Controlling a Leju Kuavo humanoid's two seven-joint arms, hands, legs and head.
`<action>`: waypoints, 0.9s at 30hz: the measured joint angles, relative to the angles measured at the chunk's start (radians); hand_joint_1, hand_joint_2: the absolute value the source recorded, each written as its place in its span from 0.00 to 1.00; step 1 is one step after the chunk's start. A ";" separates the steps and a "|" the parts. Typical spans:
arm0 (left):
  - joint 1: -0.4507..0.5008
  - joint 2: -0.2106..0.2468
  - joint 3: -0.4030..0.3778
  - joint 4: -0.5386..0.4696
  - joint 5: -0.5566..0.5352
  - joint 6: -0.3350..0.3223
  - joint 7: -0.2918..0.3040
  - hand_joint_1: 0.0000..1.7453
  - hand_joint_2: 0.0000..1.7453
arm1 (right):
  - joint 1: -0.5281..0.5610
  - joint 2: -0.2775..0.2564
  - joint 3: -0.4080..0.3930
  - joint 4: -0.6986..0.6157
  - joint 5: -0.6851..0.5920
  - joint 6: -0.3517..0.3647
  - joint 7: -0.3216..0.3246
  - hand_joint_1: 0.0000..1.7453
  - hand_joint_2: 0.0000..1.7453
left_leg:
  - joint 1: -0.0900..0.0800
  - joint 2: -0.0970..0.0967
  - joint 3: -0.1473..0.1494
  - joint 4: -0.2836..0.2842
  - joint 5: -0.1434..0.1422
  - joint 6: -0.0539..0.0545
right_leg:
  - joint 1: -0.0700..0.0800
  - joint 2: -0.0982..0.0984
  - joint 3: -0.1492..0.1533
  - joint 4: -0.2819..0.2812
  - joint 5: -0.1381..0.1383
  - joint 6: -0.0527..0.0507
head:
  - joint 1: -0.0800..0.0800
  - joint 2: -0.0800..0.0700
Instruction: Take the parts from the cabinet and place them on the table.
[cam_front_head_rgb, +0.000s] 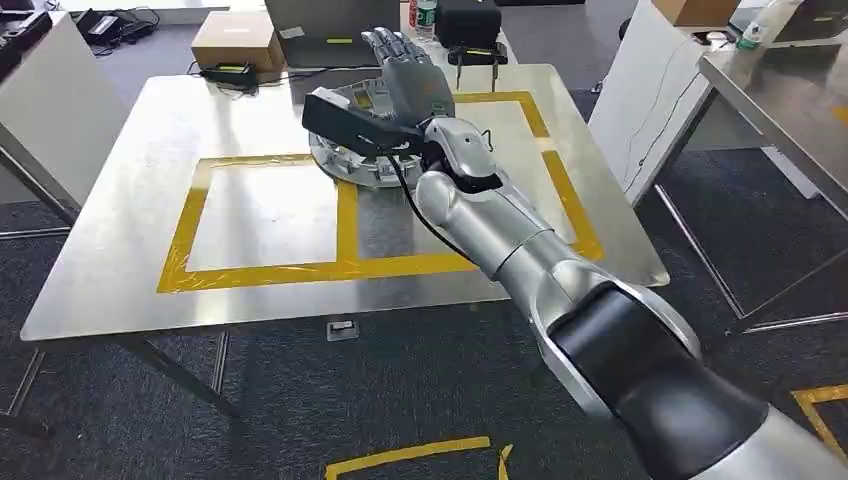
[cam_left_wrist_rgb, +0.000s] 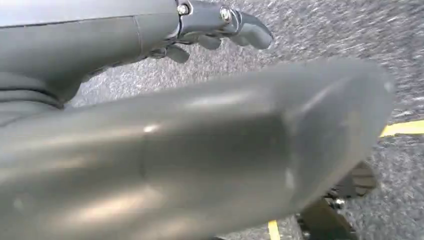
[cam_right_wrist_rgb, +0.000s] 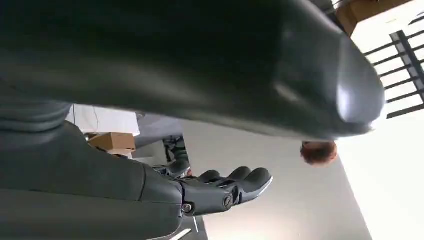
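in the head view, nearest at the lower right of the frame, one silver right arm (cam_front_head_rgb: 560, 280) rises diagonally toward the upper middle, above dark carpet marked with yellow tape strips (cam_front_head_rgb: 410, 455) at the bottom edge. the arm ends in the right hand (cam_front_head_rgb: 405, 75), held over the far part of one steel table (cam_front_head_rgb: 110, 270); its fingers are stretched out straight and side by side, with nothing in them. the table carries two yellow tape rectangles, one at middle left (cam_front_head_rgb: 265, 215) and one to its right, partly hidden by the arm. one round silver part (cam_front_head_rgb: 350, 165) lies on the table at the upper middle, at the far left corner of the right rectangle, under the wrist and its black camera block (cam_front_head_rgb: 350, 122). beyond the table's far edge, at the top of the frame, sit one cardboard box (cam_front_head_rgb: 235, 42) and one black case (cam_front_head_rgb: 468, 22); a second box (cam_front_head_rgb: 695, 10) is at the upper right. in the left wrist view the left hand (cam_left_wrist_rgb: 220, 27) hangs over grey carpet at the upper middle, fingers curled in loosely and holding nothing.
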 joint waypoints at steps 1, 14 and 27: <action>0.000 0.000 0.000 0.000 -0.004 0.000 0.002 0.00 0.00 | 0.001 -0.002 0.000 0.000 0.002 0.000 0.006 0.00 0.00 | -0.002 0.001 -0.007 0.001 0.006 0.009 | 0.001 -0.001 -0.009 0.027 -0.039 0.001 | 0.000 0.000; -0.006 -0.016 0.002 0.001 -0.010 0.000 0.003 0.00 0.00 | -0.007 -0.011 -0.003 -0.024 0.020 0.002 0.002 0.00 0.00 | -0.032 0.010 -0.088 -0.019 0.114 0.029 | 0.081 -0.004 0.128 0.001 -0.113 -0.111 | 0.004 0.000; -0.005 -0.007 0.009 0.000 0.003 0.007 -0.001 0.00 0.00 | -0.010 -0.001 -0.005 -0.033 0.020 0.006 -0.012 0.00 0.00 | -0.001 -0.002 0.062 0.008 -0.059 -0.034 | 0.018 -0.014 -0.038 0.005 0.041 -0.032 | -0.002 0.000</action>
